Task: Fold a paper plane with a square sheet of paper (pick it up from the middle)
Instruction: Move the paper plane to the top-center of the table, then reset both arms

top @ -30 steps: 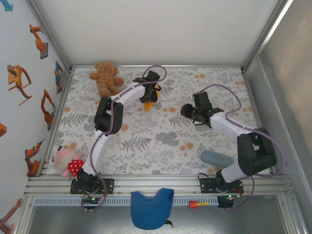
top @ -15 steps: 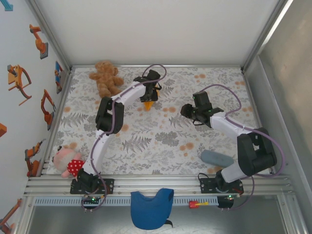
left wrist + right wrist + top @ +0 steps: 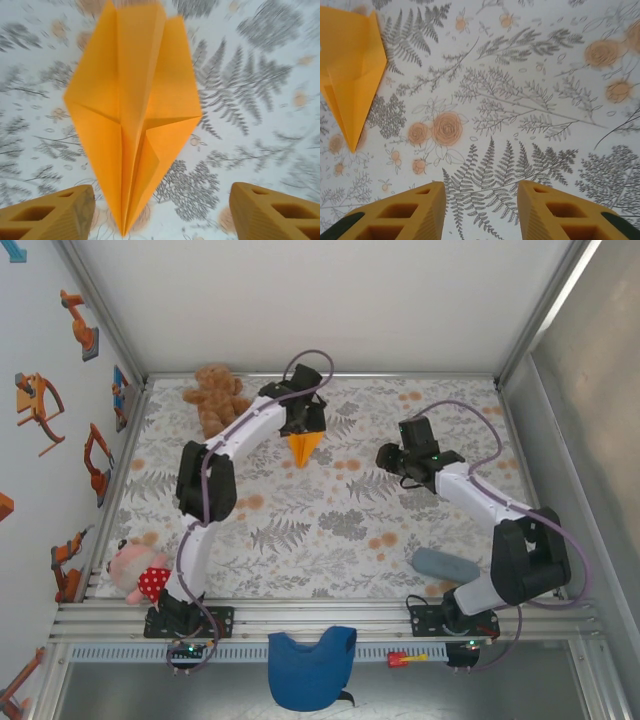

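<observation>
The square sheet of paper is now the paper plane (image 3: 304, 448), a creased bright orange dart lying on the flowered table at the far middle. In the left wrist view the paper plane (image 3: 132, 110) spreads across the tabletop, its tip pointing back between my fingers. My left gripper (image 3: 303, 426) hovers just behind and above it, open, fingers (image 3: 50, 215) wide apart and touching nothing. My right gripper (image 3: 388, 464) stands open to the right of the plane over bare table. The right wrist view has the paper plane (image 3: 351, 75) at its left edge, well clear of the right gripper (image 3: 481, 210).
A brown teddy bear (image 3: 217, 398) sits at the far left. A pink plush toy (image 3: 137, 568) lies near the left rail. A grey-blue lump (image 3: 446, 565) rests by the right arm's base. A blue cloth (image 3: 311, 665) hangs over the front edge.
My left gripper has opened, let go of the orange plane and lifted almost straight up, leaving it on the table. The right gripper has shifted slightly right.
</observation>
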Motion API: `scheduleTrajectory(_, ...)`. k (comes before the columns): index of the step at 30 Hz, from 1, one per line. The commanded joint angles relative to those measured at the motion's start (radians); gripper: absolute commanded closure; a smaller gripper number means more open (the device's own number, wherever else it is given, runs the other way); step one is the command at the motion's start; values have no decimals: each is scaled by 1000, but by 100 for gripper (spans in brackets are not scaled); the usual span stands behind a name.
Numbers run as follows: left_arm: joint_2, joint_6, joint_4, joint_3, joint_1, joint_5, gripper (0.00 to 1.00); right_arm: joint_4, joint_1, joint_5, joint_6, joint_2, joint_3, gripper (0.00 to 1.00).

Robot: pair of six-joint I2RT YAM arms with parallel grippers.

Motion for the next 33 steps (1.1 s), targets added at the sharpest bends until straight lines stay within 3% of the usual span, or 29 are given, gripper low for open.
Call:
scheduleTrajectory(1,-169,4,69,-120,4,-43,24,-77,-13,107,-53,-67,63,57)
scheduleTrajectory(4,-334,26,183,-318,12,-82,16,-108,-20,198,-86,-130,80,51)
scheduleTrajectory(9,-592,93,338,-635,37,-189,0,-117,-30,373,-151,-258,51,33)
scheduleTrajectory(12,-724,122,366,-785,71,-232,4,-115,-35,493,-184,-336,9,10)
scheduleTrajectory(14,-799,140,389,-890,107,-247,4,-110,-41,575,-199,-370,-22,1)
scheduleTrajectory(23,-1078,260,527,-1233,290,-304,4,-19,-105,797,-210,-401,-195,1)
scheduleTrajectory(29,-1093,265,601,-1338,427,-314,4,292,-218,705,-246,-436,-429,1)
scheduleTrajectory(33,-1103,381,858,-1496,450,-295,4,510,-278,606,-355,-393,-534,2)
